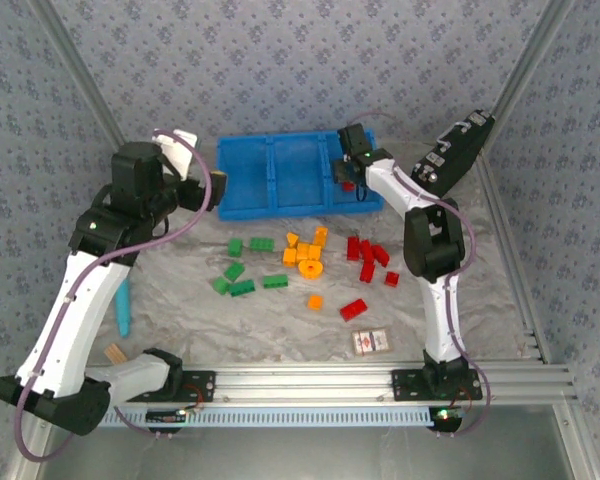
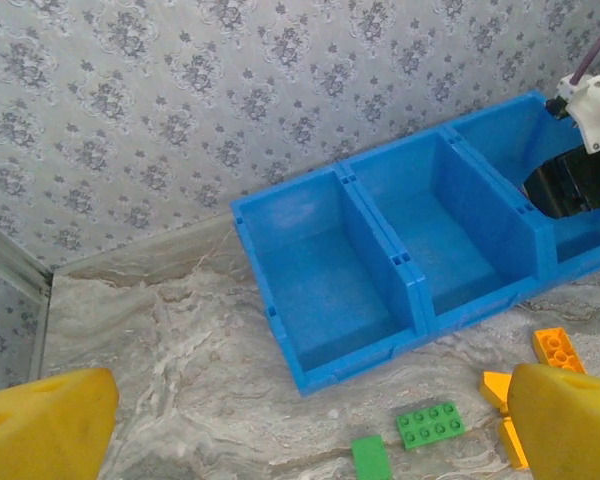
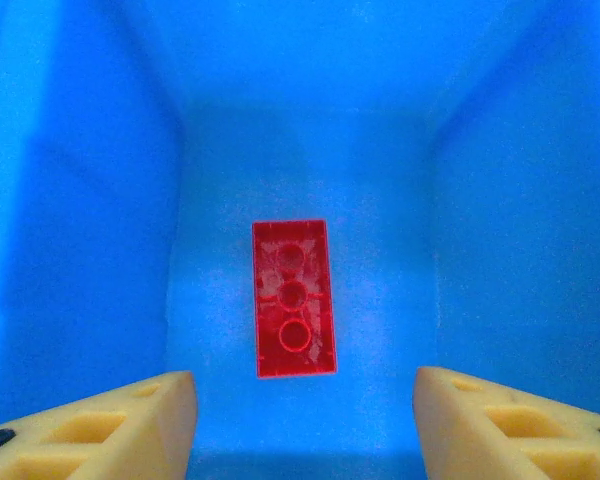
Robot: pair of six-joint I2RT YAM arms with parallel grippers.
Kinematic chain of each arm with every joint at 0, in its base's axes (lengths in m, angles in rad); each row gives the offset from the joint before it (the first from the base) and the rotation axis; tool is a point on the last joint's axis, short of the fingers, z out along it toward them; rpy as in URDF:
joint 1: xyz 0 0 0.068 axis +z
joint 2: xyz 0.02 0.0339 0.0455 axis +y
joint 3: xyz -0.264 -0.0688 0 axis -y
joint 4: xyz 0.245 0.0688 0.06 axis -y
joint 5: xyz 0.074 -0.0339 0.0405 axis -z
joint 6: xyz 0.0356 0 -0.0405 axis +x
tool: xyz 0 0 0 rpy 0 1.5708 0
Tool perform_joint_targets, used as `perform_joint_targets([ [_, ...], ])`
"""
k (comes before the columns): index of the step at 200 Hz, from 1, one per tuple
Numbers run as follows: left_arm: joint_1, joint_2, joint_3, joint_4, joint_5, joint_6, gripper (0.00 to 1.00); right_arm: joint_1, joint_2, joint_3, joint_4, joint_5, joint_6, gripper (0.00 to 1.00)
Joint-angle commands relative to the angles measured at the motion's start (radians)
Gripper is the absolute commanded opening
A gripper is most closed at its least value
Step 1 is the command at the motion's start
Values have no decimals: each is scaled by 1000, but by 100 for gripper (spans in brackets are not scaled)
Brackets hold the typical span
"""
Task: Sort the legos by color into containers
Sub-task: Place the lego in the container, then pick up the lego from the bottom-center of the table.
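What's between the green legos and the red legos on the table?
The orange legos lie between the green legos and the red legos, shown in the top view.

R gripper (image 3: 300,425) jaws apart, R arm (image 1: 435,240) stretched fwd; L gripper (image 1: 213,190) also spread, L arm (image 1: 80,290) bent.

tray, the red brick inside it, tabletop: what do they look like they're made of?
Blue tray: probably moulded hard plastic. The colour is uniform, the sheen slight, and the divider walls are notched.
Red brick: glossy plastic with three moulded circles on its face. It may be slightly translucent, or that may be glare.
Tabletop: matte, with a grey marble pattern. Likely a printed sheet or laminate, can't tell which.
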Motion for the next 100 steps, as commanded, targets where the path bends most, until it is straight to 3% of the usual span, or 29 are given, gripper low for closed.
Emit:
perform_joint_targets([
  [1, -15, 28, 61, -21, 51, -7, 100, 4, -112, -80, -9, -55, -7, 61],
  [58, -124, 80, 19, 54, -7, 104, 100, 58, -405, -476, -5, -193, 176, 63],
  [100, -169, 251, 206, 12, -22, 165, 100, 186, -542, -686, 16, -121, 316, 65],
])
